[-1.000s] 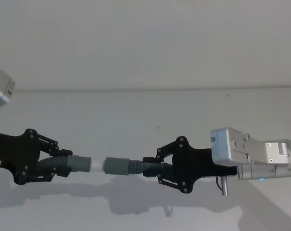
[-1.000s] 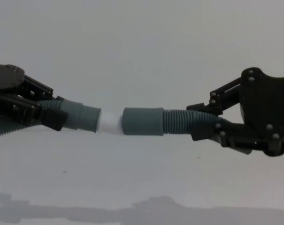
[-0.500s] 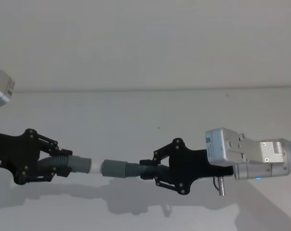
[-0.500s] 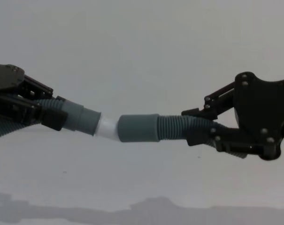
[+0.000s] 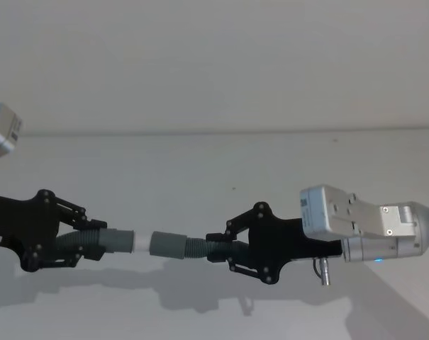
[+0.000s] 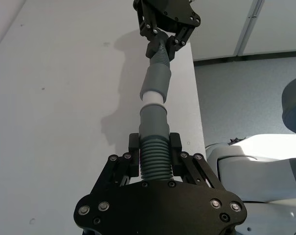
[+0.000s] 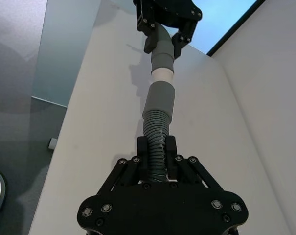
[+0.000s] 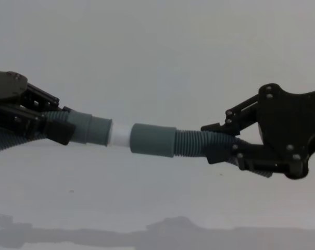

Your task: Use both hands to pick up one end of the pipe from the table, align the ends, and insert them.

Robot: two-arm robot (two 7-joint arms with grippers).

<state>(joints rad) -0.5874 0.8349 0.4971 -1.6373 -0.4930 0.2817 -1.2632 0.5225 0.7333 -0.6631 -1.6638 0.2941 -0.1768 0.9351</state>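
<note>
Below everything we see the white tabletop (image 5: 200, 163), with both pipe pieces held up off it and their shadows falling on its surface.

On the right, our right gripper (image 5: 215, 246) reaches in from the right edge of the head view on its silver-grey arm (image 5: 363, 227). Its fingers are clamped on the corrugated part of the right pipe piece (image 8: 193, 144), which runs leftward out of the fingers and ends in the wide grey socket (image 8: 152, 139).

On the left, our left gripper (image 5: 86, 241) comes in from the left edge, its fingers closed around the ribbed left pipe piece (image 6: 152, 159) just behind the smooth grey cuff (image 8: 90, 129). That cuff sticks out to the right of the fingers, toward the other gripper.

Between cuff and socket sits the narrow white tip (image 8: 119, 135). In the chest view the socket mouth meets the tip, and a short band of white shows between the two grey ends. The two pieces lie nearly in one line, the left one slanting slightly down toward the joint.
</note>
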